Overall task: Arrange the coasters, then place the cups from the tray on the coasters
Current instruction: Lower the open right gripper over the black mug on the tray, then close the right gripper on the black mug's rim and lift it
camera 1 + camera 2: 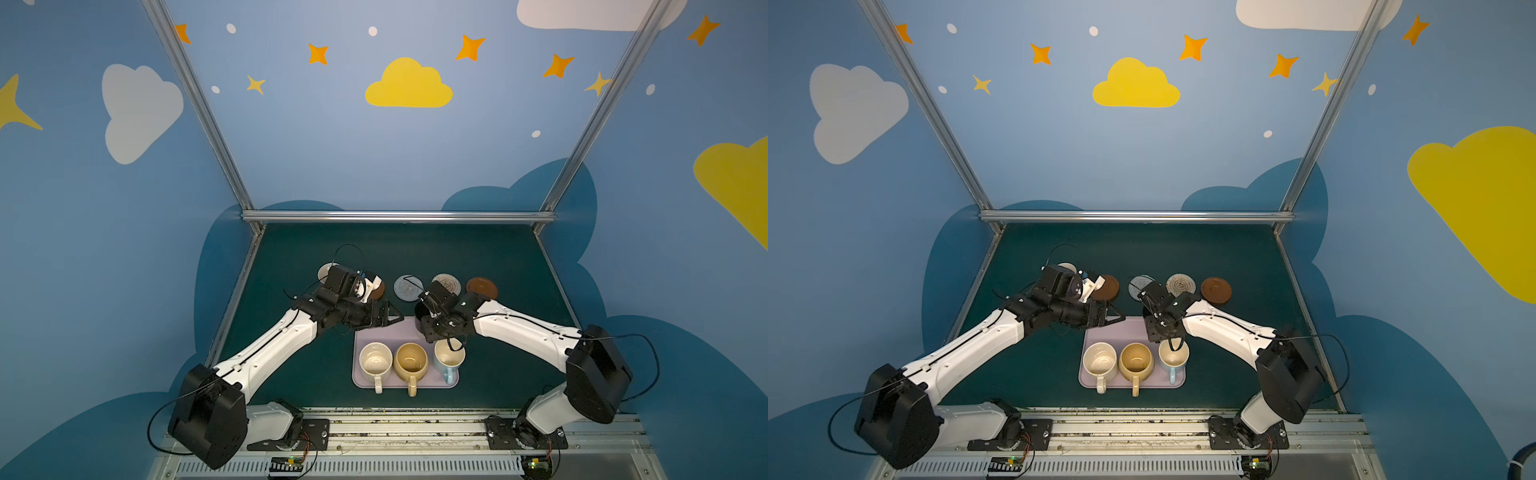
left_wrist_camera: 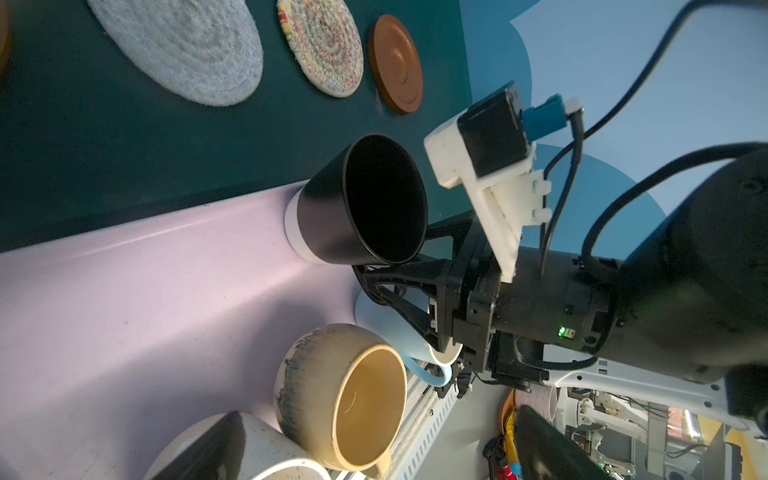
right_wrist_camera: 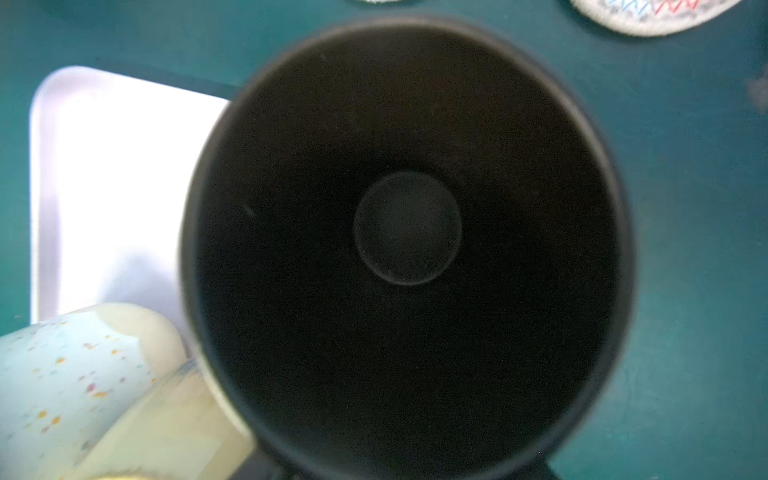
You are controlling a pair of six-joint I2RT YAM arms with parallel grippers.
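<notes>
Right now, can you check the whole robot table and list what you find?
Surface: dark green table, flat.
Job's things: lilac tray holds cream mug, mustard mug, light blue mug, black mug; grey coaster, beige coaster, brown coaster lie bare beyond; second brown coaster partly hidden.
Clutter: nothing seen.
Grippers: left gripper open, empty, over tray's far corner; right gripper at black mug, grip unclear.
Cables: black cables loop off right wrist; one hangs over light blue mug.
Surroundings: blue walls with clouds, stars; metal frame.
</notes>
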